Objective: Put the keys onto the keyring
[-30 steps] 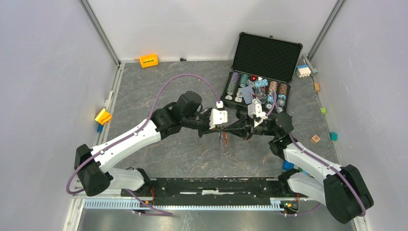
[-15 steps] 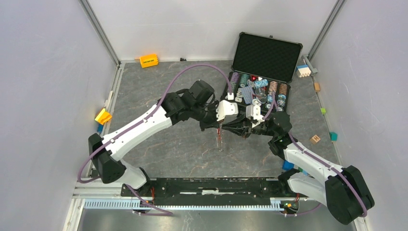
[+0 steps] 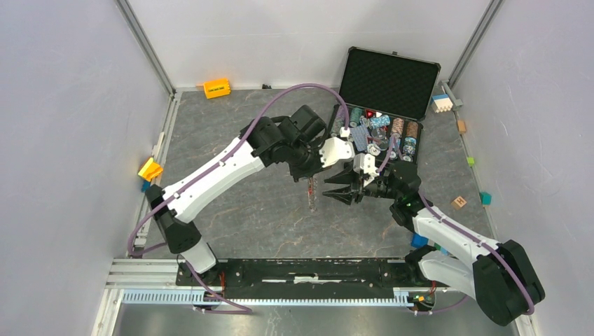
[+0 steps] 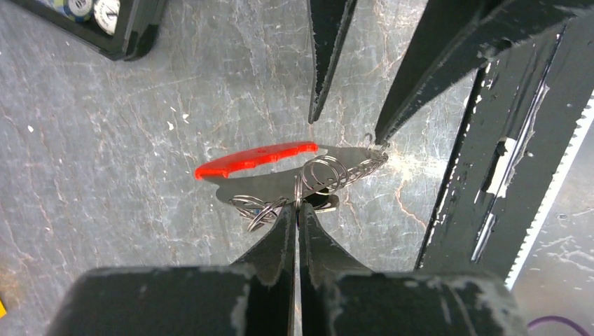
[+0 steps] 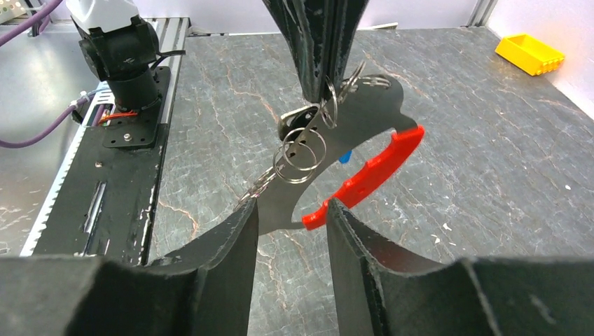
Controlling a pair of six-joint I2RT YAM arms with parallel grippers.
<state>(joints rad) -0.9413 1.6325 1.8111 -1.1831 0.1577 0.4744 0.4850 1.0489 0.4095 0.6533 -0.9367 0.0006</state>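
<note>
The keyring hangs in the air: a flat silver fob with a red strip, several silver rings and a short chain. A silver ring hangs just under the left fingers. My left gripper is shut on one ring from above. My right gripper is open, its fingertips just short of the fob's end. The chain's end hangs just clear of the right fingertips. The fob also shows in the top view.
An open black case of poker chips stands behind the grippers. An orange block lies at the back left, a yellow piece by the left wall, and small coloured blocks along the right wall. The black base rail lies in front.
My left gripper has moved slightly back and up with the keyring. My right gripper's fingers have spread apart beside the hanging fob.
</note>
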